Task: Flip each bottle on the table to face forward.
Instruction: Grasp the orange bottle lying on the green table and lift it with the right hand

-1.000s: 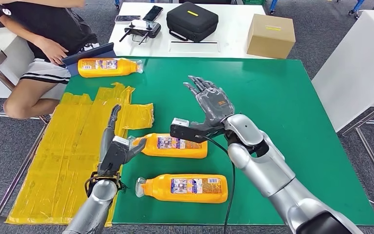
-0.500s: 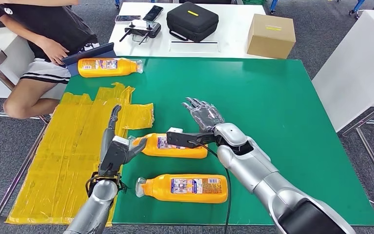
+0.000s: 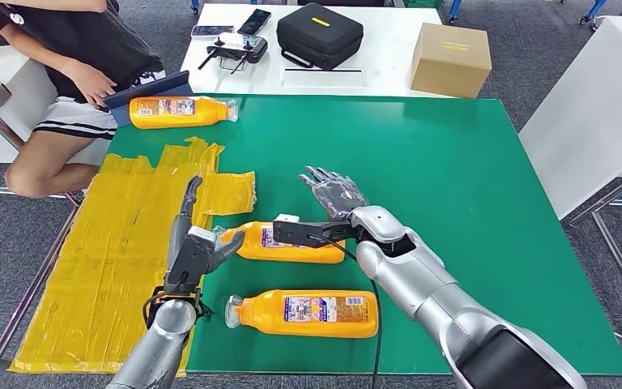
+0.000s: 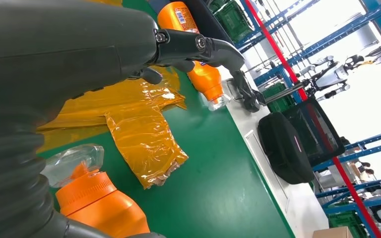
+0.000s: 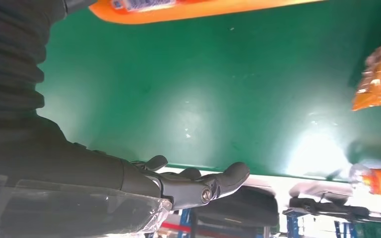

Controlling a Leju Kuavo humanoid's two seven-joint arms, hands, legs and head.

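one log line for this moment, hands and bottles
left hand open by middle bottle cap | right hand open above table | near bottle, far bottle lying

3 bottles (image 3: 291,242) on table (image 3: 453,162)

Green table (image 3: 470,203): three orange bottles lying flat — one at 11 o'clock (image 3: 180,112), one near centre (image 3: 291,243), one at 6 o'clock (image 3: 308,313). Crumpled yellow plastic sheet (image 3: 121,243) covers the 9 o'clock side, overhanging the edge.
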